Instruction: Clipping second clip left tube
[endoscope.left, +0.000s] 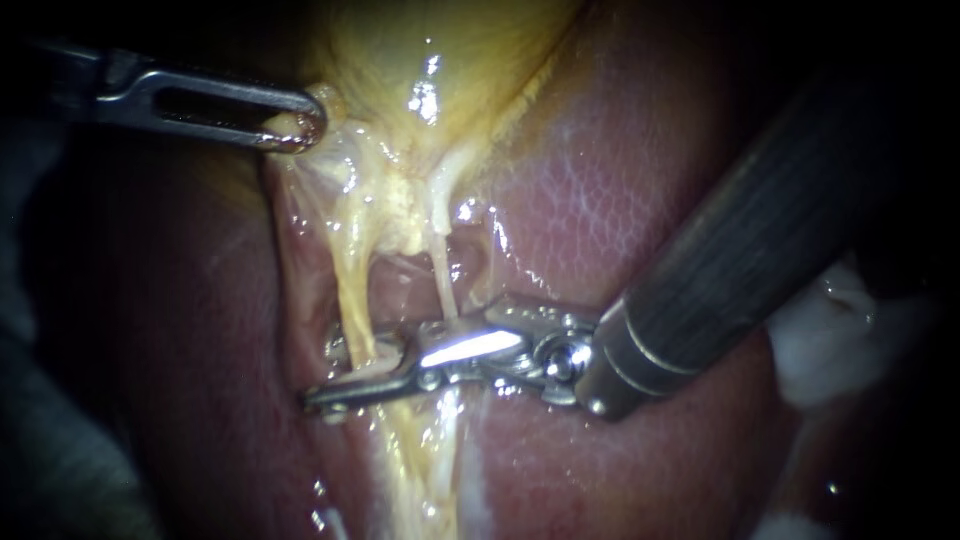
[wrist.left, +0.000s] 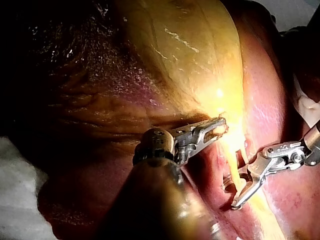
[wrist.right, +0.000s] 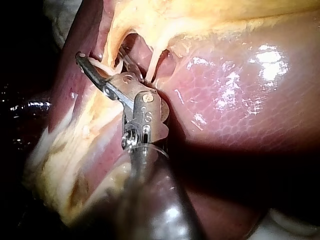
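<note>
**A:** While the left instrument (endoscope.left: 295, 128) reaches in from the upper left, what do its jaws hold?

**B:** They are clenched on a small fold of yellow tissue at the edge of the gallbladder (endoscope.left: 440, 60). The slotted jaw lies on top, and the tissue bulges at its tip. The left wrist view shows the same grip, with the tips pinched on pale tissue under the gallbladder's yellow wall.

**A:** And the right instrument (endoscope.left: 330, 395)?

**B:** Its thick dark shaft comes down from the upper right. Its long metal jaws lie level across both strands, with the tips pointing left.

**A:** How far open are they?

**B:** Wide open. A clear, wide gap shows between them. They stand open around the left tube (endoscope.left: 352, 290), one jaw on each side, and the tips reach just past it.

**A:** Where is that tube?

**B:** It is the thicker yellow strand running down from below the gripped fold, and the jaws cross its lower part. The right tube (endoscope.left: 442, 275) is thinner and whiter. It stands just beside the left tube and meets the instrument nearer the hinge.

**A:** What surrounds them?

**B:** Wet pink liver (endoscope.left: 620, 200) lies on both sides, and white gauze (endoscope.left: 830, 345) sits under the right shaft. In the right wrist view the jaws stretch ahead of the shaft, with their tip beyond the yellow strand.
</note>
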